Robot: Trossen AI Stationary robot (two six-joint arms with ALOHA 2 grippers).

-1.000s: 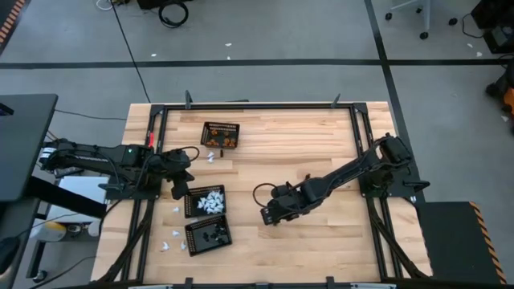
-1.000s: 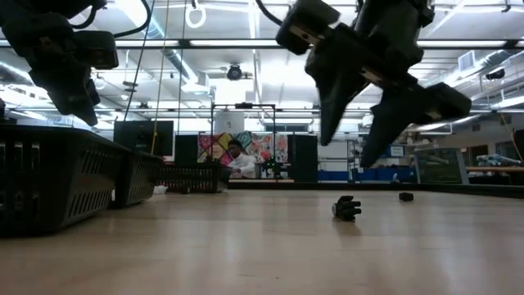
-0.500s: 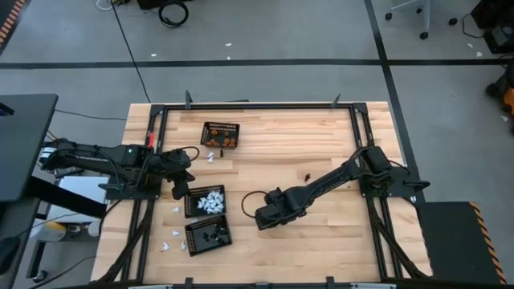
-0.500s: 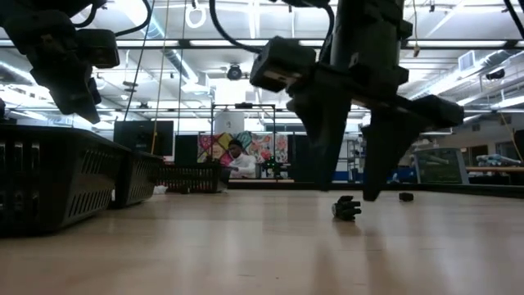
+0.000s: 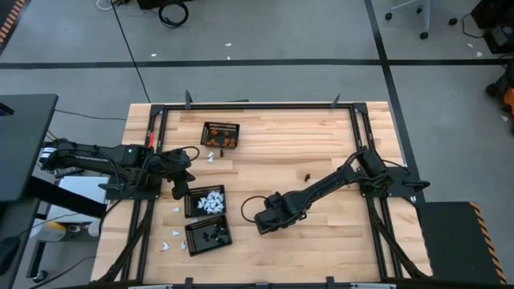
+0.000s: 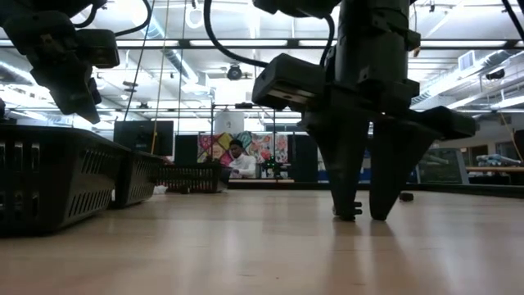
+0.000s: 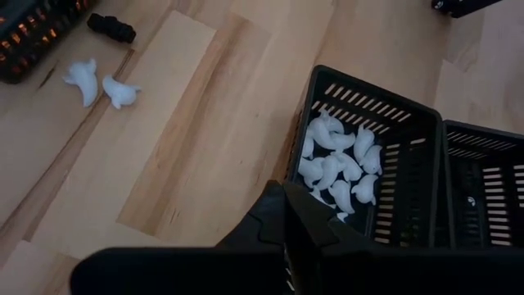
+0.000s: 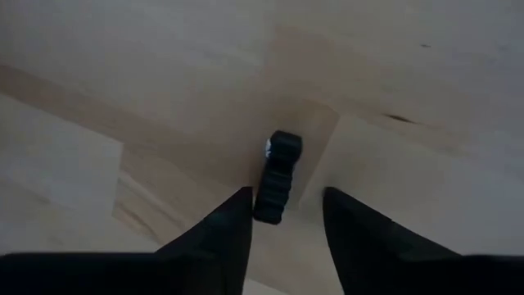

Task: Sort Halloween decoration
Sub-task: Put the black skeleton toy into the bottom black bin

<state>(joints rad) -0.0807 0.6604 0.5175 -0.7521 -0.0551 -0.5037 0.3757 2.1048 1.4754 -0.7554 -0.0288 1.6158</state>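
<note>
My right gripper [image 8: 285,215] has dropped to the desk [image 5: 321,241] mid-span, toward the near edge, jaws still apart but narrowing around a black piece [image 8: 278,178]; not yet clenched. Left gripper [image 7: 286,233] stays clenched over the white basket [image 7: 409,139].

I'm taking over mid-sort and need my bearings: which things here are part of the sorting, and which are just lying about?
Part of the job:
- black piece between the right gripper's open fingers
- white pieces in the middle basket
- two loose white pieces
- orange pieces in the far basket
- left gripper, shut, above the middle basket

Just lying about:
- cable coil on the floor
</note>
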